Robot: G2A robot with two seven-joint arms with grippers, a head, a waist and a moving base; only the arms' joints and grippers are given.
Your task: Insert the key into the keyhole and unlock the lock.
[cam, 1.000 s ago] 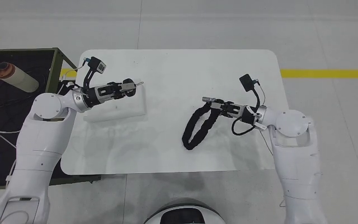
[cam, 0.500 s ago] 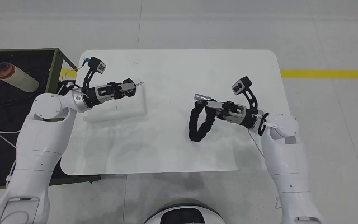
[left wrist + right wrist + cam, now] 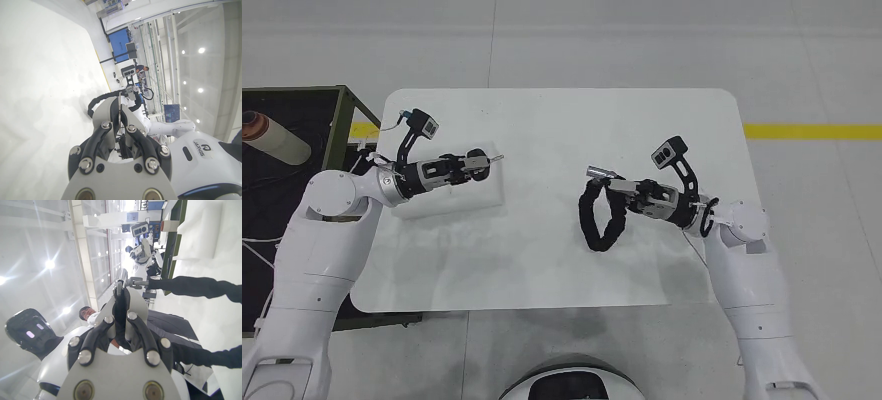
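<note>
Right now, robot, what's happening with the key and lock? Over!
Left gripper shut on key. Right gripper shut on lock, across the table. Key not yet in keyhole. Path between them looks open.

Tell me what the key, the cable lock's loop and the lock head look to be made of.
Key: thin bare metal, probably steel; its silvery edge shows in the left gripper.
Loop: matte black, wrinkled sleeve, likely fabric over a cable; the core is hidden.
Lock head: bright silvery metal, with a clear shine.
</note>
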